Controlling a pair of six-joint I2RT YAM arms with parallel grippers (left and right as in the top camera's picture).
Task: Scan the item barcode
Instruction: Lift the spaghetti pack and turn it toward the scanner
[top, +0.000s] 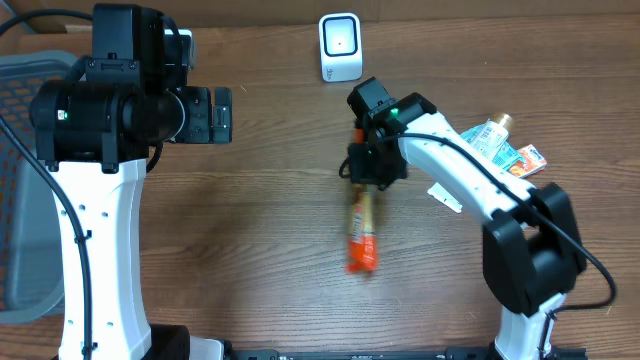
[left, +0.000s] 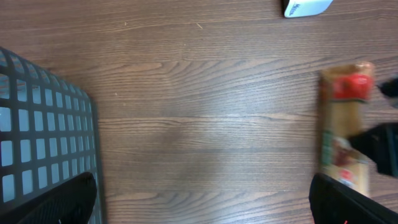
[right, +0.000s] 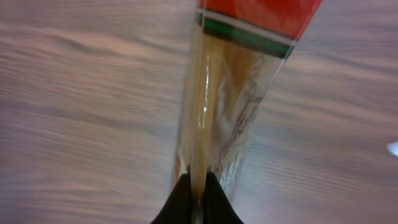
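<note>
No writing that we can read

We see some print on the long packet (left: 344, 124), on the white scanner (left: 305, 6) at the far side and on the packets (top: 510, 152) at the right, but all is too small or blurred to read.

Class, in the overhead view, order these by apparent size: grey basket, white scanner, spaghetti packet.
1. Grey basket: largest, though partly cut off.
2. Spaghetti packet and white scanner: alike in area; the packet is blurred, perhaps raised nearer the camera, so unranked.
</note>
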